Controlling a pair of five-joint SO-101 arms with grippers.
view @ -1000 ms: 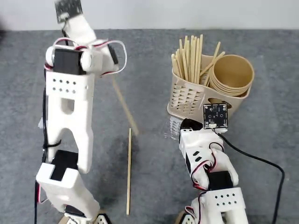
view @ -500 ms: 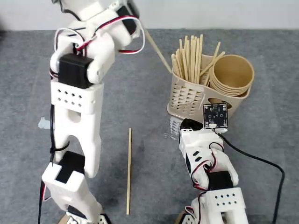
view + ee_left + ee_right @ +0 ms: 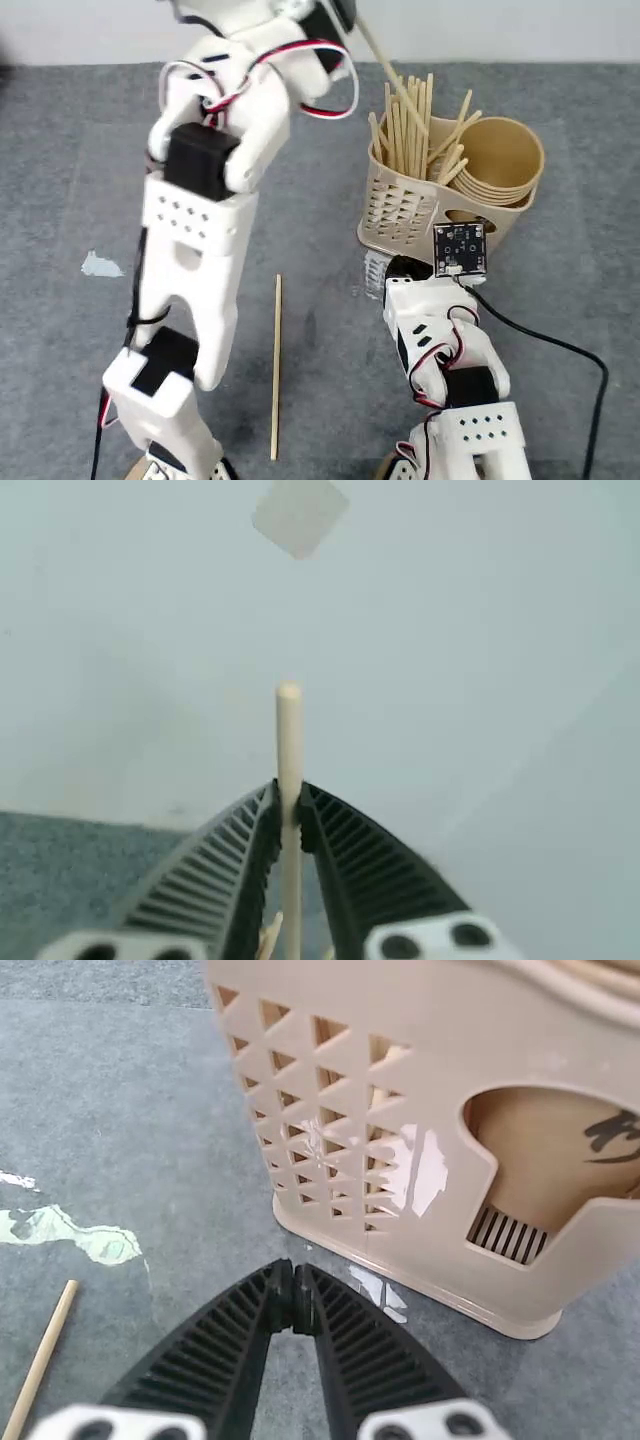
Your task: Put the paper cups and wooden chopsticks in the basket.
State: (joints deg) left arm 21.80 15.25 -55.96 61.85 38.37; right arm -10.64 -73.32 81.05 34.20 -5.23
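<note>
My left gripper is shut on a wooden chopstick. In the high view that arm is raised at the back of the table, and its chopstick slants down toward the bundle of chopsticks standing in the beige basket. Stacked paper cups fill the basket's right side. Another chopstick lies flat on the grey mat between the arms. My right gripper is shut and holds nothing, low by the near wall of the basket.
Grey mat covers the table, with a pale torn patch at the left and another patch near the basket's foot. A black cable runs off to the right of the right arm. A pale wall stands behind the table.
The left arm has lifted and swung right with its chopstick, from over the mat's left-middle to above the basket. The right arm and the lying chopstick have not moved.
</note>
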